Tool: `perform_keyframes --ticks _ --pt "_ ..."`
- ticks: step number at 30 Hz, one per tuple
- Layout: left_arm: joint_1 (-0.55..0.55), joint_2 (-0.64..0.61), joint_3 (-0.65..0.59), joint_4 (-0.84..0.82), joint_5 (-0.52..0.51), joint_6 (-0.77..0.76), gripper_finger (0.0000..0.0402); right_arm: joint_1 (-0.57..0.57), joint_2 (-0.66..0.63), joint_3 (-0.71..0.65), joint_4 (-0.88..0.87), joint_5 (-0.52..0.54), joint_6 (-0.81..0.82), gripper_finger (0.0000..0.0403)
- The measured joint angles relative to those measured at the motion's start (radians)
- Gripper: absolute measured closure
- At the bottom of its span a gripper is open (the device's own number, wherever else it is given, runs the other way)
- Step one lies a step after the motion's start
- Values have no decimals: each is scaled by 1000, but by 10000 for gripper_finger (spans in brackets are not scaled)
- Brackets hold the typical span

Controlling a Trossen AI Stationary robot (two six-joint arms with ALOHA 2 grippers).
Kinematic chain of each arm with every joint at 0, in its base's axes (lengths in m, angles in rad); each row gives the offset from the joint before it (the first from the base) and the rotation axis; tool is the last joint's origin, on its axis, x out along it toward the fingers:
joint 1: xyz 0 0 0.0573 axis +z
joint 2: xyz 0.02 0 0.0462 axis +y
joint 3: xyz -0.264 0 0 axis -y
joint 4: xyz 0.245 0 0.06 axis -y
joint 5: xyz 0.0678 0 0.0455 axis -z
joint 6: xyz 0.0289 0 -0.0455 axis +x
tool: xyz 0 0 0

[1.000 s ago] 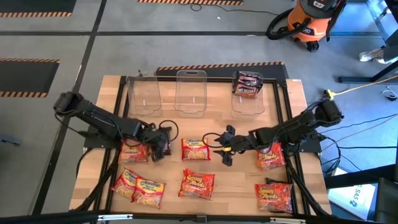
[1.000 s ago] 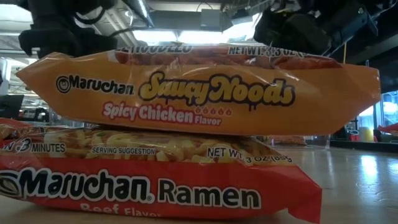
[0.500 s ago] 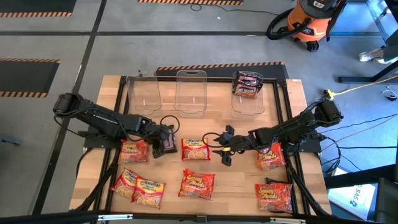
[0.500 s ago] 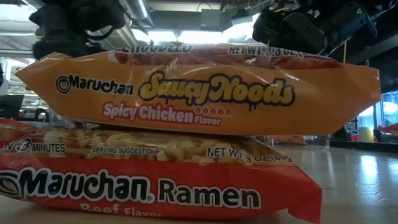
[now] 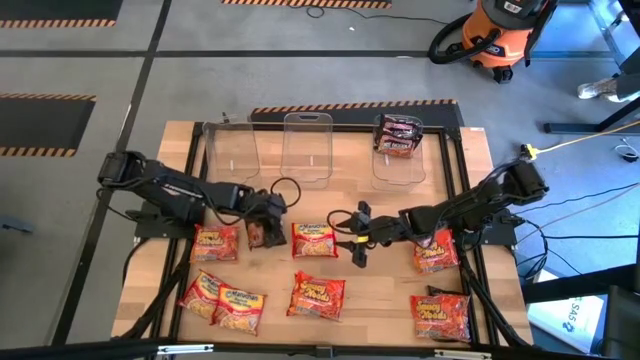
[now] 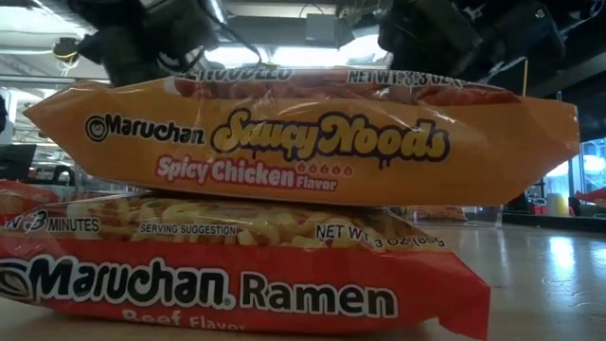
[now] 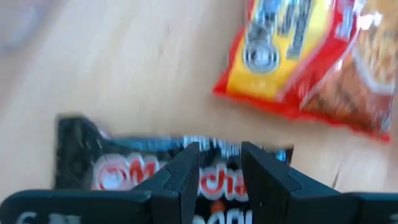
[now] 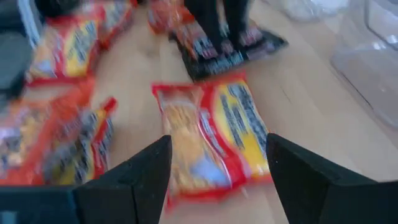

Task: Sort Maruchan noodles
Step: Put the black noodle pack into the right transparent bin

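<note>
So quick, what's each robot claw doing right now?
Left gripper: part open, just above the dark packet.
Right gripper: open, holding nothing, above a red packet.

Even overhead light, soft shadows; ceiling lamps (image 6: pixel 284 52) glare in low view; both wrist views motion-blurred.

Black packet (image 7: pixel 124 171) with red-and-white lettering; red-and-yellow packet (image 8: pixel 214 140); orange packet (image 6: pixel 303 137) lettered yellow
</note>
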Motion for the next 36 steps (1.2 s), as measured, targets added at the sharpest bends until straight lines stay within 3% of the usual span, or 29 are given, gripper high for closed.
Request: perform_keyframes --ticks 9,18,21,27,36 --pt "-71 -122 79 -60 -60 7 289 -8 162 170 15 -23 -86 162" --pt "-210 -164 67 -362 -189 -197 289 -84 359 419 -293 -105 -98 162" --pt "-245 -157 32 -355 -211 -249 289 -98 398 454 -342 -140 -100 162" --pt "-266 -158 -15 -349 -216 -349 289 -98 389 478 -484 -144 -97 162" --pt "-266 -158 -52 -209 -210 -276 289 -15 309 478 -867 -124 75 162"
